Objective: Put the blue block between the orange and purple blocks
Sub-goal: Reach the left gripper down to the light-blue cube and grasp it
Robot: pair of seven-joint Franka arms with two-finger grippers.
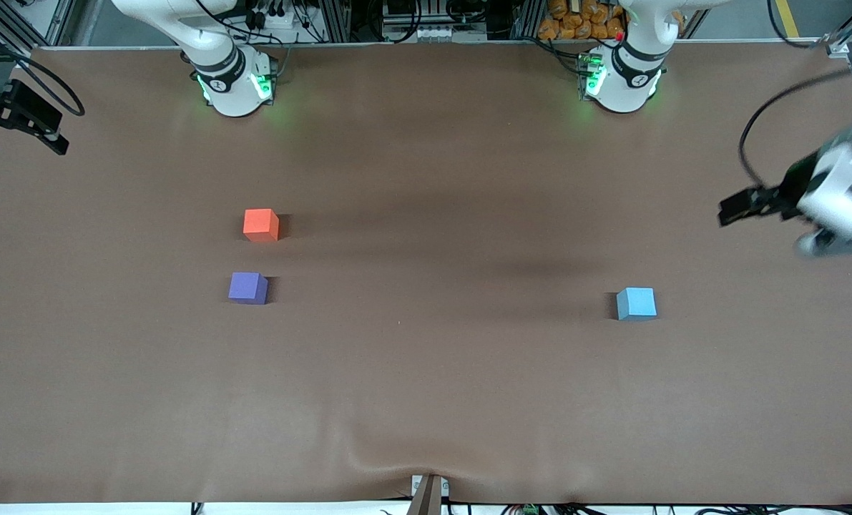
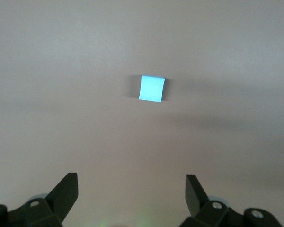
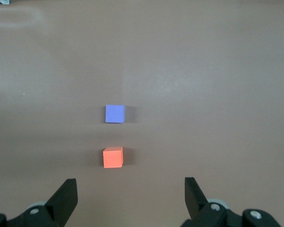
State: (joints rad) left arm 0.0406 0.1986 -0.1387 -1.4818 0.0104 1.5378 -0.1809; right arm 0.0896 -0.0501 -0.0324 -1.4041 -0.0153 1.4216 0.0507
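Note:
The blue block (image 1: 637,303) (image 2: 151,88) sits alone on the brown table toward the left arm's end. The orange block (image 1: 261,224) (image 3: 112,157) and the purple block (image 1: 247,287) (image 3: 114,113) stand toward the right arm's end. Purple is nearer the front camera, with a gap of about one cube's width between them. My left gripper (image 2: 132,189) hangs open high over the table, the blue block below and apart from it. My right gripper (image 3: 131,191) also hangs open and high, looking down on the orange and purple blocks. Neither gripper holds anything.
The left arm's wrist (image 1: 837,193) shows at the table's end, with a black cable looping above it. Both arm bases (image 1: 236,86) (image 1: 622,79) stand along the table's edge. A small bracket (image 1: 429,493) sits at the front edge, where the brown cover wrinkles.

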